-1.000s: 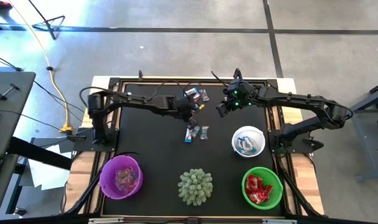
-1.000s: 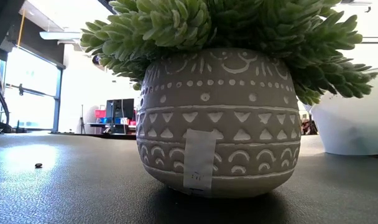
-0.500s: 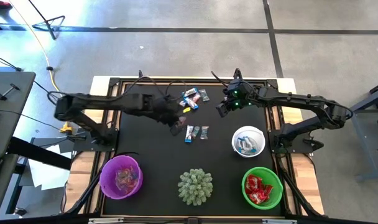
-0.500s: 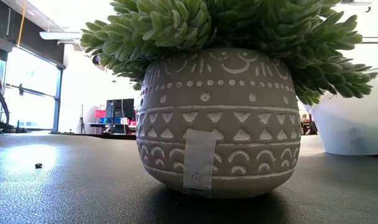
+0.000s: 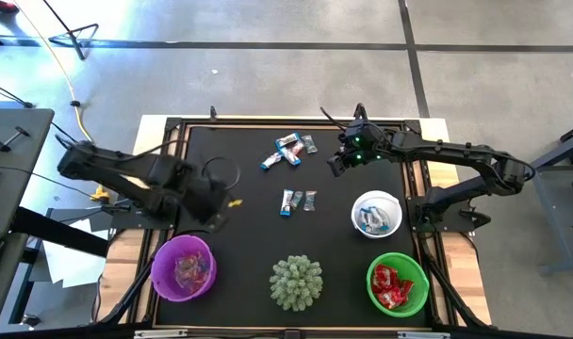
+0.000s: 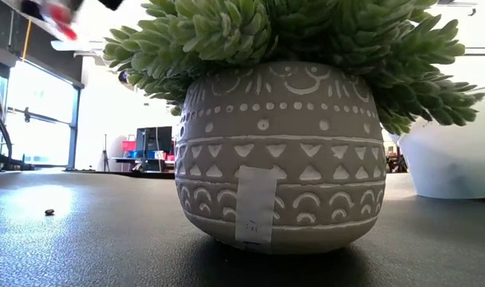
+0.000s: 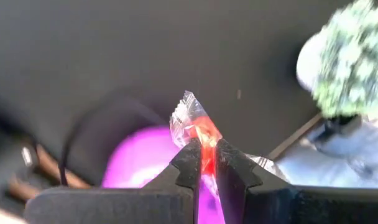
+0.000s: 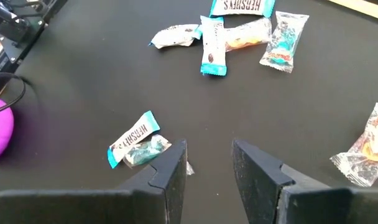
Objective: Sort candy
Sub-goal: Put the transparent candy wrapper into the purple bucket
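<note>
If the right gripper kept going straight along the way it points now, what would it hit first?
Probably the Hershey's candy pair lying on the black mat just ahead of the open right gripper, slightly to one side of its line; depth is hard to judge.

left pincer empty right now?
No: in the left wrist view the left pincer is shut on a small clear-wrapped orange-red candy, on its way to the purple plastic bowl.
</note>
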Robot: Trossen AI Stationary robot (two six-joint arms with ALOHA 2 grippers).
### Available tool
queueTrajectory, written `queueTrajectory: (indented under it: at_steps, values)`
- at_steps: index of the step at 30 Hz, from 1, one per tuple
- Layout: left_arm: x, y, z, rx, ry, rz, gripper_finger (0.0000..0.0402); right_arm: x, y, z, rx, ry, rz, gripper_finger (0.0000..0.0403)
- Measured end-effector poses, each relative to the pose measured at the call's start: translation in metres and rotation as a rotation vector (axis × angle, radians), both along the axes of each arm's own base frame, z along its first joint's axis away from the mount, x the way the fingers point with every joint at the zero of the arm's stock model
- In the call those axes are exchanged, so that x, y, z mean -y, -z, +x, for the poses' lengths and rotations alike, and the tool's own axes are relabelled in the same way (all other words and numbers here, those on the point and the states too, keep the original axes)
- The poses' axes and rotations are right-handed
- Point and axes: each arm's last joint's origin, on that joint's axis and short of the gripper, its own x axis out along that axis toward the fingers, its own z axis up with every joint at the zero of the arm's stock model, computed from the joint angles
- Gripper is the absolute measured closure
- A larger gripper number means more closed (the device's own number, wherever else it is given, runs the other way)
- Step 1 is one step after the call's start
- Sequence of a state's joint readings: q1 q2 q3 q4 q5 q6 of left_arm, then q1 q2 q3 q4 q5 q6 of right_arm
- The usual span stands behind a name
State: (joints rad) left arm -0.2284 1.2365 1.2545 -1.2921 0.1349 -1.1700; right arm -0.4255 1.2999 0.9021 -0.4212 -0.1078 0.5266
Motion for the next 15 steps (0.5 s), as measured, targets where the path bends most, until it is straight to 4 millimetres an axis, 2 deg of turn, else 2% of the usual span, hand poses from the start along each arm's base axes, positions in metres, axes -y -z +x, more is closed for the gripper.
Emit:
queueTrajectory:
  at_steps: [6,11,15]
  values:
    - [0.035,0.001,-0.025,-0.160,0.001,-0.067,0.0376,0.000,0.000,0.000,0.001,0.000,0.000,0.0279]
    - [0.050,0.004,-0.044,-0.307,-0.024,-0.024,0.0367,0.002,0.000,-0.001,-0.018,0.037,-0.041,0.0279]
    - [0.060,0.004,-0.047,-0.304,-0.049,-0.038,0.0343,0.002,0.000,-0.001,-0.026,0.056,-0.059,0.0279]
